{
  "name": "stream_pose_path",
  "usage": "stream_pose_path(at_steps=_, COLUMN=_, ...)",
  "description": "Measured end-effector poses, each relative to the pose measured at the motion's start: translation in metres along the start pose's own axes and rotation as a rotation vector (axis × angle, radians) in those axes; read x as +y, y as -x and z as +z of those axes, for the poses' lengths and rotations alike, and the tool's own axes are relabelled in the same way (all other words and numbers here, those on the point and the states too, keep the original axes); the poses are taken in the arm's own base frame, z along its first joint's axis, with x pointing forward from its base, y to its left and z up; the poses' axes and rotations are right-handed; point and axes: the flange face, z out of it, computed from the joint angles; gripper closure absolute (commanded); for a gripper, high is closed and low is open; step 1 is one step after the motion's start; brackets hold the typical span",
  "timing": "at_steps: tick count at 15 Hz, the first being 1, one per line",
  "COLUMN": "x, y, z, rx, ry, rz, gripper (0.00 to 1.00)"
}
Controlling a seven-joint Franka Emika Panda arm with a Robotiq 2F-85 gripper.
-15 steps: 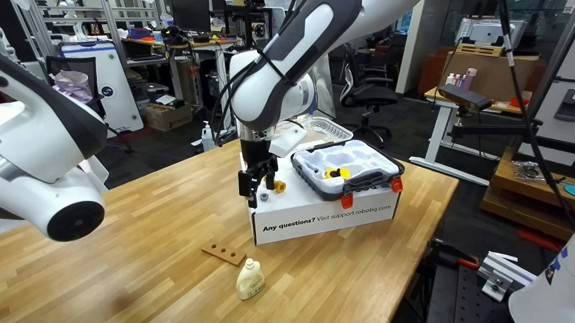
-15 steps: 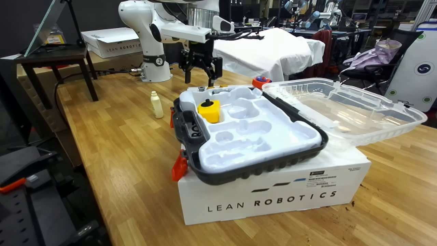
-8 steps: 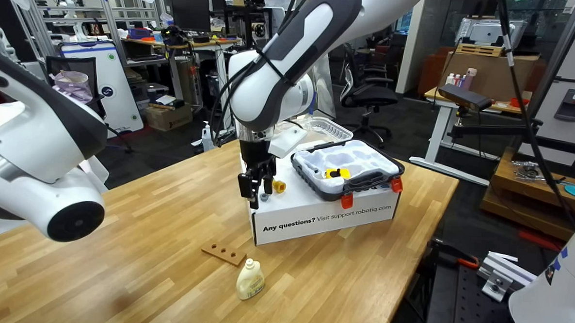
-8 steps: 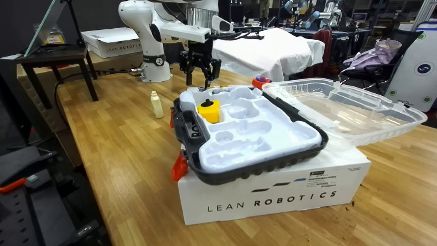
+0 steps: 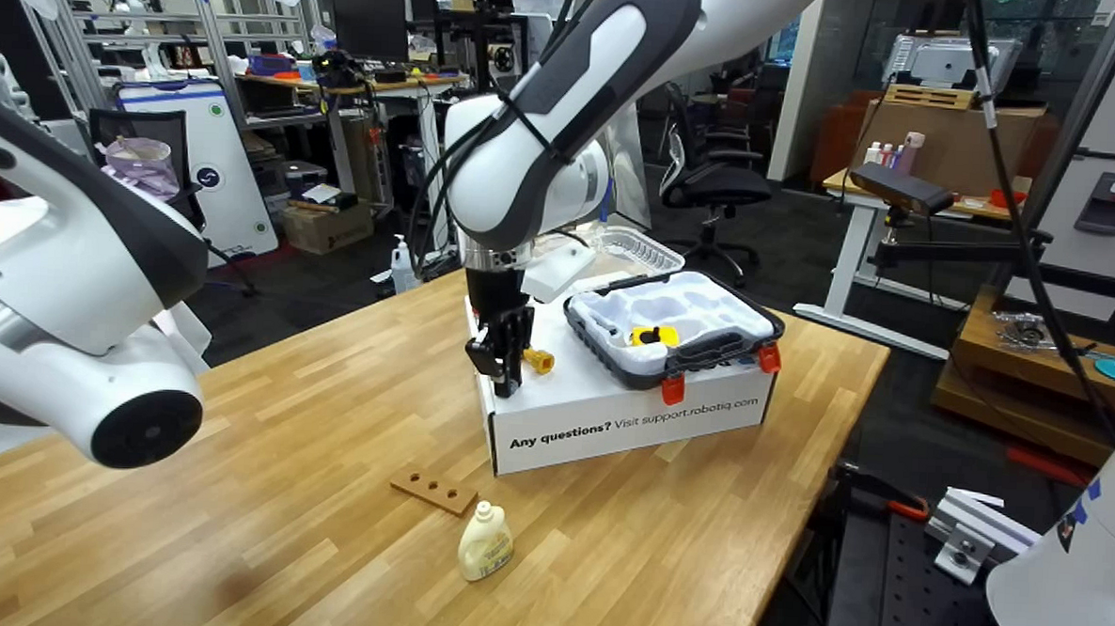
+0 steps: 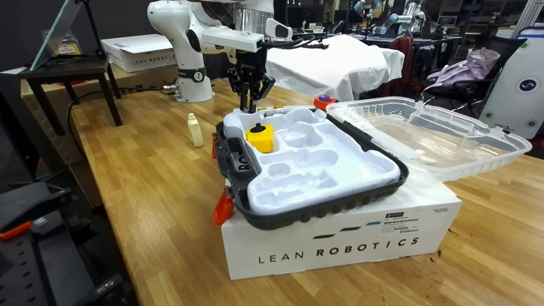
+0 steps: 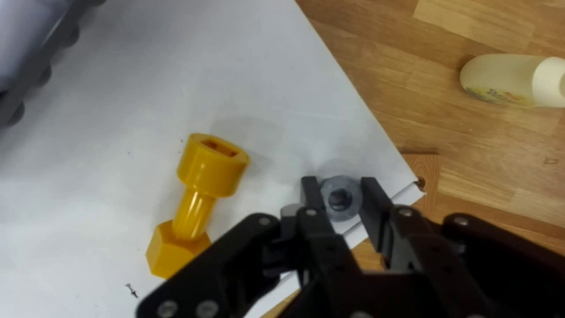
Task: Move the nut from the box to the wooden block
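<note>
Fingers (image 7: 374, 198): the nut (image 7: 351, 198) is being grasped between the pair, contact being seen on both of its sides in the wrist view.
Nut: grey and ring-shaped, it is being held near one corner of the top of the box (image 5: 610, 411); whether it is being supported from below cannot be told. In both exterior views it is being hidden.
Arm (image 5: 615, 66): the fingers are being pointed downward at the box corner.
Box: white, it is being carried by the counter (image 5: 327, 416); dark print is being shown on its near side in both exterior views.
Wooden block (image 5: 435, 494): brown, it is being supported flat on the counter, apart from the box, three holes being shown in a row; in the wrist view it is being partly covered.
Bolt (image 7: 193, 216): yellow, it is being rested on its side on the box top, just beside the fingers.
Case (image 6: 272, 222): dark-rimmed around a pale moulded tray (image 6: 369, 163), it is being borne on the box.
Yellow piece (image 6: 263, 140): black-knobbed, it is being seated in the tray.
Lid (image 6: 467, 169): clear, it is being held folded back from the case, past the box edge.
Latches (image 6: 224, 207): red-orange, they are being hung along the case's side.
Bottle (image 5: 485, 545): cream, it is being stood upright on the counter, near one end of the wooden block.
</note>
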Motion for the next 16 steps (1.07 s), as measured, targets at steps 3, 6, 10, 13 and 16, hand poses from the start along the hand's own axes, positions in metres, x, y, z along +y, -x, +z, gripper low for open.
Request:
stream_pose_path(at_steps=3, x=-0.002, y=-0.001, z=-0.003, rx=0.005, ry=0.0, rz=-0.006, gripper=0.93)
stream_pose_path(at_steps=6, x=-0.009, y=-0.002, z=-0.022, rx=0.033, ry=0.002, rz=-0.031, gripper=0.93)
stream_pose_path(at_steps=10, x=-0.024, y=0.01, z=-0.058, rx=0.075, ry=0.008, rz=-0.061, gripper=0.91)
stream_pose_path(at_steps=13, x=-0.034, y=0.033, z=-0.065, rx=0.064, ry=0.011, rz=-0.075, gripper=0.93)
stream_pose_path(at_steps=16, x=-0.047, y=0.061, z=-0.058, rx=0.027, ry=0.011, rz=-0.112, gripper=0.93)
